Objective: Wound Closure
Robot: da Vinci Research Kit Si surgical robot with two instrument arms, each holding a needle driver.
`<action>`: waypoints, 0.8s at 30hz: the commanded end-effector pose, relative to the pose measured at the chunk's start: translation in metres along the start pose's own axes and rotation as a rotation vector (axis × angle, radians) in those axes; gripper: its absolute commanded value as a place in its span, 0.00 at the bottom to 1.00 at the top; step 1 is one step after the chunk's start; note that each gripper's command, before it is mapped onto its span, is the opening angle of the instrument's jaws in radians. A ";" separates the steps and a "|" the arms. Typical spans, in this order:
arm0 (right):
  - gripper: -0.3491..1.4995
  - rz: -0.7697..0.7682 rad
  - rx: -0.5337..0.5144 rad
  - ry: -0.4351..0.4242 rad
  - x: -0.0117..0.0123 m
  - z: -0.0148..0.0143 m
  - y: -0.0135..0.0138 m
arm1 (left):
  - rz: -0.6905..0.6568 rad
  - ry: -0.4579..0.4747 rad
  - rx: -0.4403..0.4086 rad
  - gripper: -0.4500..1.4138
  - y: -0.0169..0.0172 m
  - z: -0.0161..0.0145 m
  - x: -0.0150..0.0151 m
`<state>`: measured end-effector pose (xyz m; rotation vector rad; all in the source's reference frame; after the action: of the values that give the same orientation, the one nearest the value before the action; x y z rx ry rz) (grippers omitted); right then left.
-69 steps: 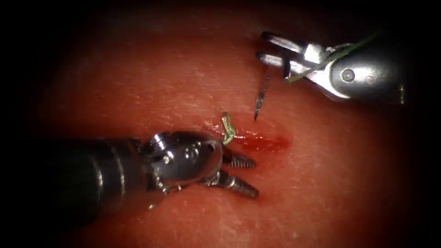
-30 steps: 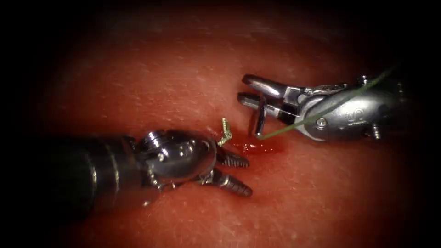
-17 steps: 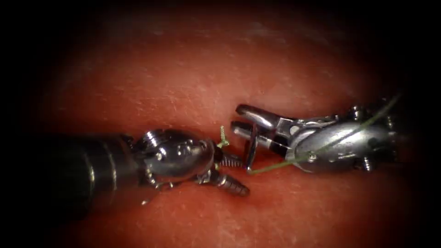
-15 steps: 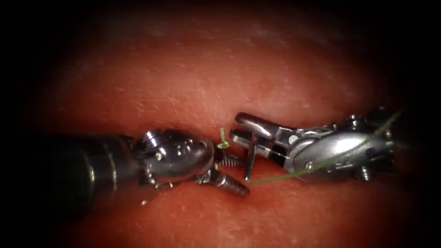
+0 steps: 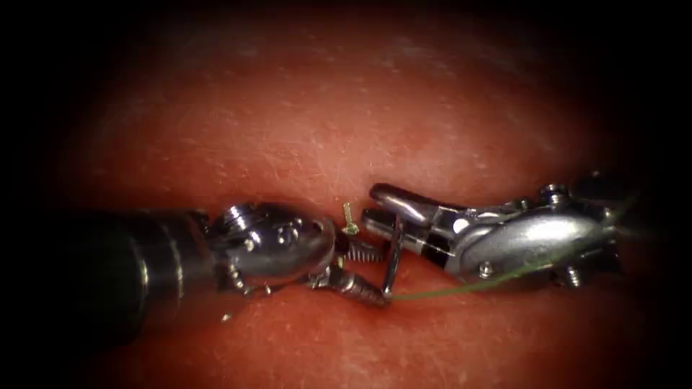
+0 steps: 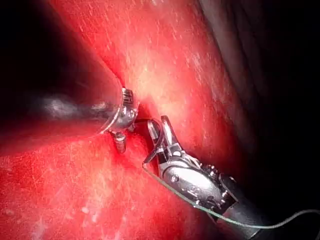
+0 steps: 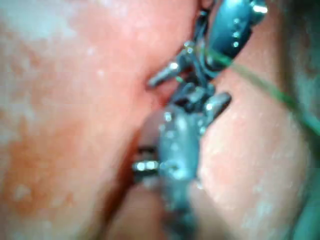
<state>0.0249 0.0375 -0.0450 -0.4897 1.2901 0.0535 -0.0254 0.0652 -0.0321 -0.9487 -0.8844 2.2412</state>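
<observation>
Needle between left hand and right hand

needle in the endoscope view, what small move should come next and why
Probably ease the left claw forward and close on the curved steel needle: its jaws stand open and empty, the needle sits at their tips, held by the right claw, green thread trailing.

Right claw comes down from high, well apart from left claw, to just beside it, tips almost meeting. Needle, gripped near its thread end, comes along: point formerly hanging free above tissue, thread end now low between the two claws, at tip of left claw's lower jaw. Cut and red fluid now hidden under right claw. Thread formerly lying over right claw's wrist, now trailing below it from needle's lower end.
</observation>
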 end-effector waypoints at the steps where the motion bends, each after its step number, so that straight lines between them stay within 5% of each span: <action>1: 0.00 0.031 0.016 -0.009 -0.0010 0.0006 -0.0018 | 0.001 0.000 -0.002 0.48 -0.0003 0.0009 -0.0001; 17: 0.00 0.089 0.035 -0.036 -0.0006 0.0009 -0.0019 | 0.001 -0.007 -0.003 0.48 -0.0002 0.0009 -0.0002; 24: 0.00 0.099 -0.022 0.002 0.0003 0.0016 0.0020 | 0.000 -0.007 -0.001 0.48 0.0000 0.0012 -0.0001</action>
<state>0.0251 0.0404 -0.0464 -0.4388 1.3217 0.1552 -0.0258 0.0648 -0.0320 -0.9412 -0.8869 2.2459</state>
